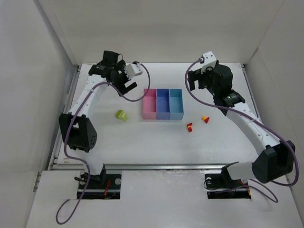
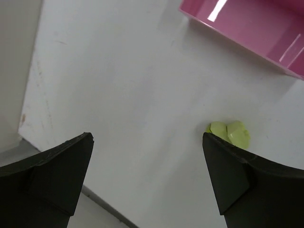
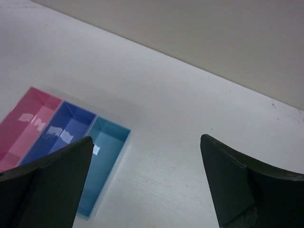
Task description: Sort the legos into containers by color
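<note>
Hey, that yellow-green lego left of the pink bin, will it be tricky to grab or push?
The yellow-green lego is tiny beside the pink bin, so probably light and rigid. Its rounded lobes may slip from a pinch. On the smooth white table, a push would likely slide or spin it.

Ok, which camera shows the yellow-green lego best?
Top external: the yellow-green lego lies whole and clear, left of the pink bin. Left wrist shows it closer but partly behind a pincer finger; right wrist misses it.
</note>
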You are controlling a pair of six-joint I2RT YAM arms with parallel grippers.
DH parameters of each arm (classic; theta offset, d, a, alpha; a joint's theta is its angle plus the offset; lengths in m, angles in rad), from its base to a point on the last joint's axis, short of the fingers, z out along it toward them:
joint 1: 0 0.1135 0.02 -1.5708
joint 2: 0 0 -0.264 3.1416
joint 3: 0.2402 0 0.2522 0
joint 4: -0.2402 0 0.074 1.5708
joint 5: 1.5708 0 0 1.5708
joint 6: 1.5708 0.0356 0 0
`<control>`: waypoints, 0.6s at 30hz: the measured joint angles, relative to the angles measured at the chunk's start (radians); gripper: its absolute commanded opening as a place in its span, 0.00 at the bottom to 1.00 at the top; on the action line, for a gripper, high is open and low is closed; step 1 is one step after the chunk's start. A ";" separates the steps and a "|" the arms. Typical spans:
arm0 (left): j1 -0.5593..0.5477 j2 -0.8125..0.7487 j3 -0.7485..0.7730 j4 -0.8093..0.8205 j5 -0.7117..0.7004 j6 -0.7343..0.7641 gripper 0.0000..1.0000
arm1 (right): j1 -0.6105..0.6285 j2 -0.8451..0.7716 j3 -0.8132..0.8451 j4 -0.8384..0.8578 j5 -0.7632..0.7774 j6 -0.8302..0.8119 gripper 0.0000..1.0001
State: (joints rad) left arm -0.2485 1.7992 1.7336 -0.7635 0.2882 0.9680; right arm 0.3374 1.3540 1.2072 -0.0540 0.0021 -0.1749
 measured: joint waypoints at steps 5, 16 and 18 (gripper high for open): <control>-0.011 -0.254 -0.150 0.210 -0.071 -0.156 1.00 | 0.014 -0.038 -0.030 -0.018 0.039 0.011 1.00; -0.100 -0.445 -0.479 0.375 -0.118 -0.111 0.84 | 0.078 -0.053 -0.030 -0.026 0.076 0.024 1.00; -0.082 -0.423 -0.515 0.366 -0.130 -0.080 0.82 | 0.091 -0.052 -0.030 -0.027 0.076 0.038 1.00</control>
State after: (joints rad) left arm -0.3305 1.3766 1.2186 -0.3977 0.1577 0.8883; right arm 0.4286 1.3022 1.1770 -0.0807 0.0776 -0.1368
